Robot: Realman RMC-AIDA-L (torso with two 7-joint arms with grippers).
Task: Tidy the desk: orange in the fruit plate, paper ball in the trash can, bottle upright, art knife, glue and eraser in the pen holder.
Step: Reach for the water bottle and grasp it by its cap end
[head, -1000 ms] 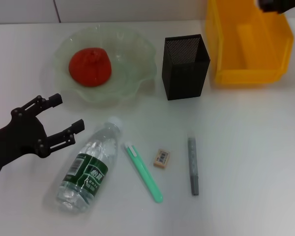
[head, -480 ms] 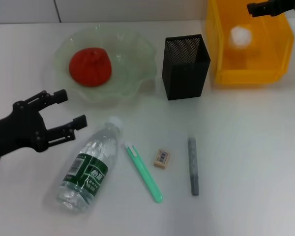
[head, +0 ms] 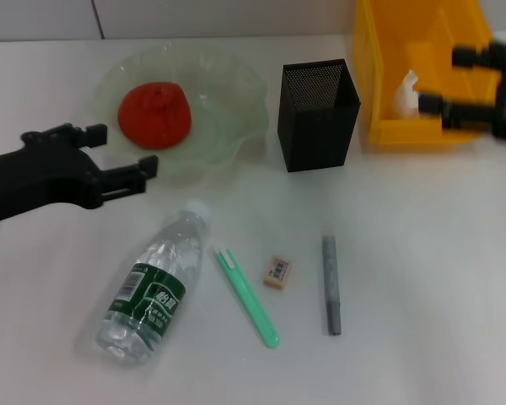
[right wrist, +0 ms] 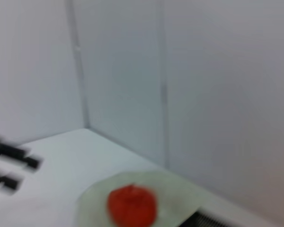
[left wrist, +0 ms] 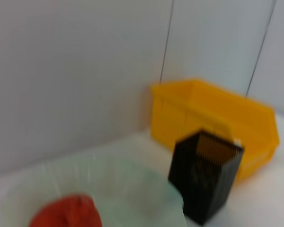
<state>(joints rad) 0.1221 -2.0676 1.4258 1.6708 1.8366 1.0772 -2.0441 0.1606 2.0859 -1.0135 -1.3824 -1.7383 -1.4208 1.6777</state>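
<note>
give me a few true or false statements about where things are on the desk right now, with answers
1. The orange lies in the fruit plate. True.
2. The bottle stands upright. False: it lies on its side on the desk.
3. The paper ball is in the trash can. True.
4. The eraser is inside the pen holder. False: it lies on the desk between the green art knife and the grey glue stick.
5. The left gripper holds the bottle. False: its jaws are open and empty, by the fruit plate's edge.

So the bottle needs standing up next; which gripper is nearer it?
Left. The left gripper hovers open well above the desk, by the fruit plate's left edge; the right gripper is open over the trash can.
</note>
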